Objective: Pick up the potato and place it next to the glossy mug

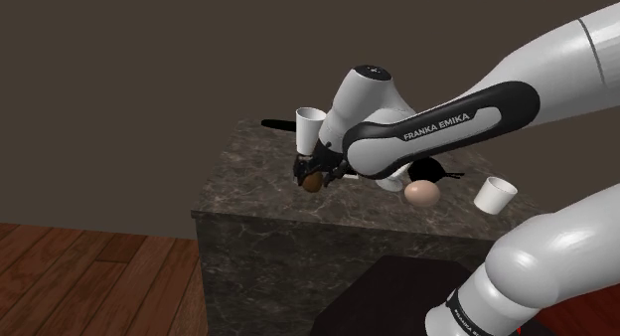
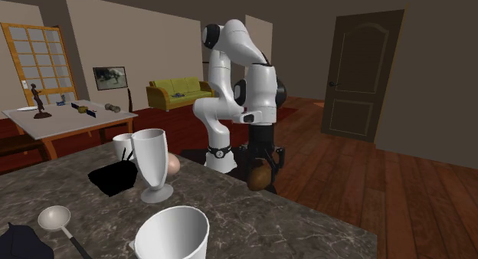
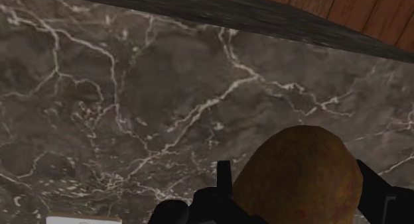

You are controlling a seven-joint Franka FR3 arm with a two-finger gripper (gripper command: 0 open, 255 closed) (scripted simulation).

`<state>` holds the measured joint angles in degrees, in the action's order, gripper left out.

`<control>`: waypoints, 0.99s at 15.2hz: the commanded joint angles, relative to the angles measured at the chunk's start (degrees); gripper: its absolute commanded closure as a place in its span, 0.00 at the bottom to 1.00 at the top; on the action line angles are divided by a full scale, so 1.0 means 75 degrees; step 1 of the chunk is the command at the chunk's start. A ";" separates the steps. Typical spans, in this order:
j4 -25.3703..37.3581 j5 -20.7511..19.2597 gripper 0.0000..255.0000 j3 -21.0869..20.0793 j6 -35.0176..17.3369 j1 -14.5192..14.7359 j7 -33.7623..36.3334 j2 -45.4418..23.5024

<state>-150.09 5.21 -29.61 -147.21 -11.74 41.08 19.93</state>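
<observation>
On the dark stone counter [image 1: 248,190], near its edge, you can see the black claw [image 1: 312,175] squeezing the brown potato [image 1: 315,184]. Look at the wrist view: the potato [image 3: 298,179] sits right between the two fingers [image 3: 224,179], with one finger pressed on each side, so the claw [image 3: 297,189] is closed around it. You cannot tell if the bottom of the potato touches the counter [image 3: 133,110]. In the shoulder view, a tall white cup [image 1: 308,128] shows at 12 o'clock from the potato. At 3 o'clock from the potato lies a pale egg [image 1: 421,192]. Further the same way stands the white mug [image 1: 494,194], well apart from the potato. In the second exterior view, the claw [image 2: 266,164] points down with the potato [image 2: 259,176] at its tip, by the edge of the counter [image 2: 306,227]. The white mug [image 2: 122,146] is at 9 o'clock from the potato, past a tall white glass [image 2: 151,164] and the egg [image 2: 174,165].
</observation>
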 commanded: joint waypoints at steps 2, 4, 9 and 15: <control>0.0179 0.0098 1.00 0.0121 0.0399 0.0069 -0.0123 0.0225; 0.0289 0.0146 1.00 0.0188 0.0641 0.0107 -0.0183 0.0361; 0.0594 0.0226 1.00 0.0338 0.1235 0.0174 -0.0301 0.0660; 0.1010 0.0269 1.00 0.0492 0.1924 0.0216 -0.0405 0.0939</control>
<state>-143.02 7.18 -26.02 -133.60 -10.18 38.07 26.67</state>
